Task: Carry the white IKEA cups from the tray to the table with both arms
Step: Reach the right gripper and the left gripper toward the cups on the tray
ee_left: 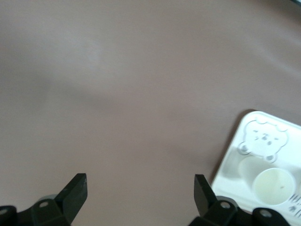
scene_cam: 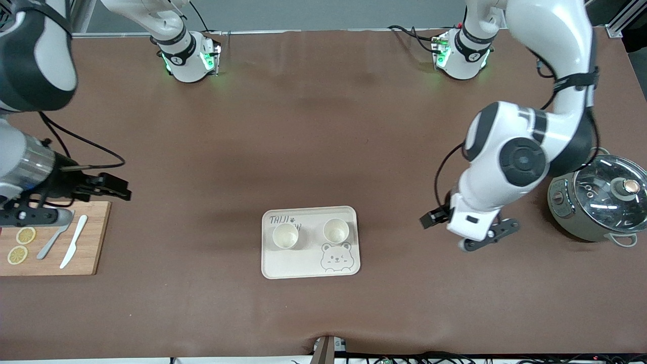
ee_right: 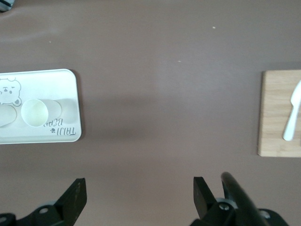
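Two white IKEA cups (scene_cam: 286, 236) (scene_cam: 335, 230) stand upright side by side on a cream bear tray (scene_cam: 295, 264) in the middle of the table. My left gripper (scene_cam: 486, 237) hangs open and empty over bare table between the tray and the pot. In the left wrist view its fingers (ee_left: 75, 190) frame bare table, with the tray (ee_left: 233, 165) and one cup (ee_left: 275, 184) off to one side. My right gripper (scene_cam: 113, 188) is open and empty over the table by the cutting board's edge. The right wrist view shows the tray (ee_right: 56, 84) and a cup (ee_right: 35, 113) well away from the right gripper (ee_right: 139, 190).
A wooden cutting board (scene_cam: 93, 232) at the right arm's end carries lemon slices (scene_cam: 25, 235), a white knife (scene_cam: 74, 247) and a grey utensil (scene_cam: 54, 238). A grey-green pot with glass lid (scene_cam: 601, 205) stands at the left arm's end.
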Tool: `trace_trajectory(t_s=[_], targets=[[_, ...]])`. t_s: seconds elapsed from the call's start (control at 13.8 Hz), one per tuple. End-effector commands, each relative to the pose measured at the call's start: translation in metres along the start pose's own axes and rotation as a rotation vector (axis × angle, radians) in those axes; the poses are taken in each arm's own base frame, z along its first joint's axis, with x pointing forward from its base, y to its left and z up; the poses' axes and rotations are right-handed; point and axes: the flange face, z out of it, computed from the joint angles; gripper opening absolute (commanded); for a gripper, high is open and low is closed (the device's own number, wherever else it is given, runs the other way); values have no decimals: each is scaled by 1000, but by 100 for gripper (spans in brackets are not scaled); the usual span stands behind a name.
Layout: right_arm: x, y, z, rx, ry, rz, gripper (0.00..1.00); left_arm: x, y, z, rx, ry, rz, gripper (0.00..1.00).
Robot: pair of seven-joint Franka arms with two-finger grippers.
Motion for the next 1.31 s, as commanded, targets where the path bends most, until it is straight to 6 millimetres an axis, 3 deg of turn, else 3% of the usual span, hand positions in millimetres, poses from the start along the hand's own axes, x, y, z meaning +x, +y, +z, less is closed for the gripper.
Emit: trace_trajectory(t_s=[0.0, 0.07, 0.44, 0.51, 0.8, 1.02, 1.09, 1.24], targets=[[10, -15, 17, 17, 17, 2, 100, -14, 35, 21, -48, 33, -61, 100], [14, -21, 24, 34, 20, 0, 100, -19, 45, 29, -62, 45, -75, 100], [18, -98, 57, 60, 49, 89, 100, -66, 110, 88, -150, 101, -95, 100], [21, -105, 70, 59, 40, 99, 100, -74, 118, 96, -161, 107, -91, 100], [23, -149, 125, 48, 17, 104, 100, -99, 138, 134, -150, 104, -46, 100], [27, -162, 155, 49, 9, 190, 100, -112, 146, 154, -144, 101, -26, 100], [27, -168, 174, 38, -14, 210, 100, -114, 148, 161, -141, 102, -21, 100], [18, -193, 195, 19, -37, 195, 100, -117, 149, 168, -142, 104, -17, 100]])
